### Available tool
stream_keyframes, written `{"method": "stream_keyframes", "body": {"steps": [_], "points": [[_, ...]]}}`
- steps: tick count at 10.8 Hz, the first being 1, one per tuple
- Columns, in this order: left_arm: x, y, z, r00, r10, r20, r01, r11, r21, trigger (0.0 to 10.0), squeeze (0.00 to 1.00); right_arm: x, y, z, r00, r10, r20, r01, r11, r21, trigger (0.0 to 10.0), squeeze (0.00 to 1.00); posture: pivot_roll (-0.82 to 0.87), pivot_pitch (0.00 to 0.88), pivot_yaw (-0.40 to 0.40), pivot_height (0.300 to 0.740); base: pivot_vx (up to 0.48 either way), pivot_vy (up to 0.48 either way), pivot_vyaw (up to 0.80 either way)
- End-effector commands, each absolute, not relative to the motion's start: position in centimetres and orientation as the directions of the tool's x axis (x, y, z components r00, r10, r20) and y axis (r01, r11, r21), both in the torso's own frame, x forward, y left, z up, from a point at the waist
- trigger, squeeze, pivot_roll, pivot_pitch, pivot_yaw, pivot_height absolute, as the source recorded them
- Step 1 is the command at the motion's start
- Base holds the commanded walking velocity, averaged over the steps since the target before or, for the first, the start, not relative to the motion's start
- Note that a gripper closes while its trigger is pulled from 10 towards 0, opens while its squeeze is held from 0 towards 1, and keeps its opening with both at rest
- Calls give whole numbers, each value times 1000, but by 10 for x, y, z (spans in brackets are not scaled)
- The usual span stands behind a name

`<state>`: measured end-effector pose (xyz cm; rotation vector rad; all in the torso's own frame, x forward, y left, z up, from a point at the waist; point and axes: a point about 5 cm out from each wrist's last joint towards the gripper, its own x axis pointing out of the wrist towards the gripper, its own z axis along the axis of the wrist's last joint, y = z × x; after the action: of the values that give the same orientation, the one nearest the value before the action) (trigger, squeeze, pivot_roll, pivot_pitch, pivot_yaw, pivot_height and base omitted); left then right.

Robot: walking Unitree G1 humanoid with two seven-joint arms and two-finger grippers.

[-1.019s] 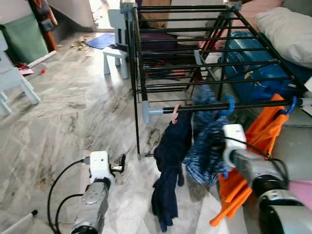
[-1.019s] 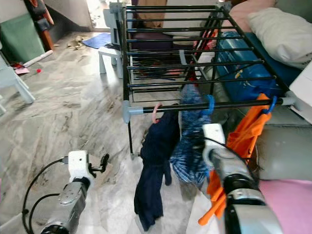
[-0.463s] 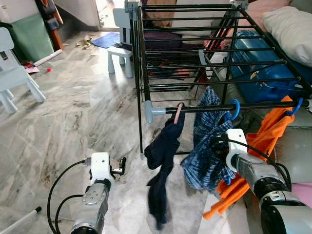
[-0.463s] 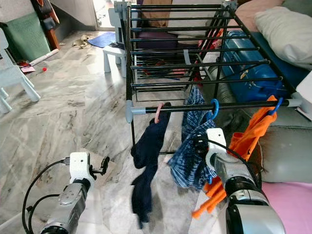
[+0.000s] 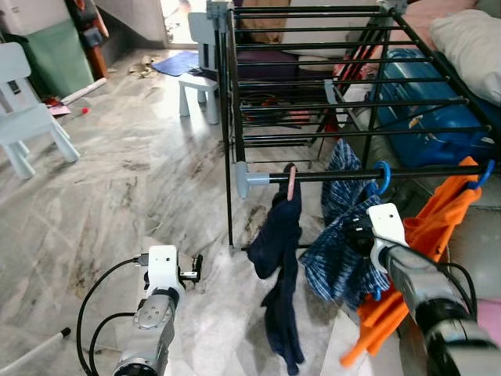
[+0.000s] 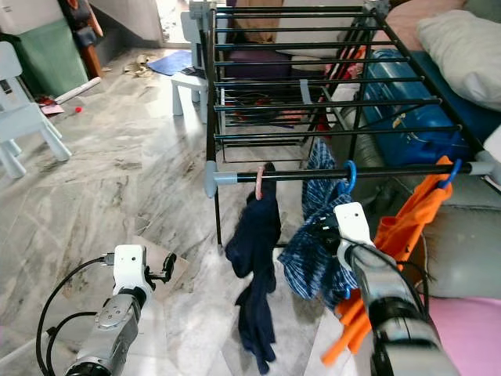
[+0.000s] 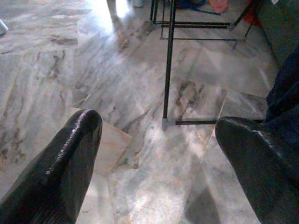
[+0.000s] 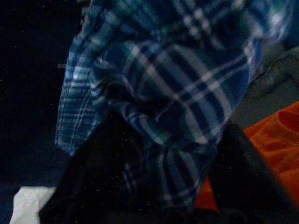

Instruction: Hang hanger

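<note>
Over at the far left of the grey marble floor [image 5: 117,180] stands a small white plastic child's chair [image 5: 27,117], with a green bag [image 5: 55,59] behind it against the wall. Nearer, low over the floor, the left gripper [image 7: 159,154] hangs idle on its silver arm; its two black fingers [image 7: 70,158] are spread wide apart with nothing between them, marble tiles showing in the gap.

In the middle stands the black metal clothes-drying rack [image 5: 313,78], its horizontal bars running back toward the doorway. A second white plastic stool [image 5: 200,86] sits just beyond its far left corner. Along the rack's near edge runs a dark rail with a grey end cap [image 5: 246,178] at the left corner. From that rail, near the left corner, a pink plastic hanger hook [image 5: 291,182] carries a dark navy garment [image 5: 282,266] that hangs down almost to the floor.

Just to the right, a blue plastic hanger hook [image 5: 382,176] is looped over the same rail and carries a blue-and-white plaid shirt [image 5: 340,235]. The right gripper [image 8: 159,186] is pressed in against the lower folds of that shirt; its fingers look to have cloth bunched between them, though how tightly they close I cannot tell in the dark.

At the rail's right end an orange garment [image 5: 423,251] hangs on another blue hook [image 5: 487,171]. Behind it lie a blue tarp bundle [image 5: 423,102] and a white pillow [image 5: 470,39].
</note>
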<state>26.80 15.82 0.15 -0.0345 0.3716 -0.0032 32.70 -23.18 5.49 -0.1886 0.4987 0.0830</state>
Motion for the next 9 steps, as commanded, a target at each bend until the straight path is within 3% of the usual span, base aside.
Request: {"method": "stream_keyframes", "body": {"steps": [1, 7, 9], "points": [[274, 157, 5, 933, -18, -360, 11, 1000, -22, 10000, 0, 325, -233, 60, 894, 35, -446, -130, 974, -183, 10000, 1000, -48, 22, 21, 740, 0, 0, 0], [284, 151, 8, 935, -66, -348, 67, 998, -7, 10000, 0, 279, -242, 65, 967, -32, -251, -10, 986, -165, 10000, 1000, -158, 0, 87, 740, 0, 0, 0], [287, 155, 10, 944, -20, -329, 23, 1000, 4, 10000, 0, 260, -224, 63, 978, 51, -204, -88, 980, -177, 10000, 1000, -166, 0, 69, 740, 0, 0, 0]]}}
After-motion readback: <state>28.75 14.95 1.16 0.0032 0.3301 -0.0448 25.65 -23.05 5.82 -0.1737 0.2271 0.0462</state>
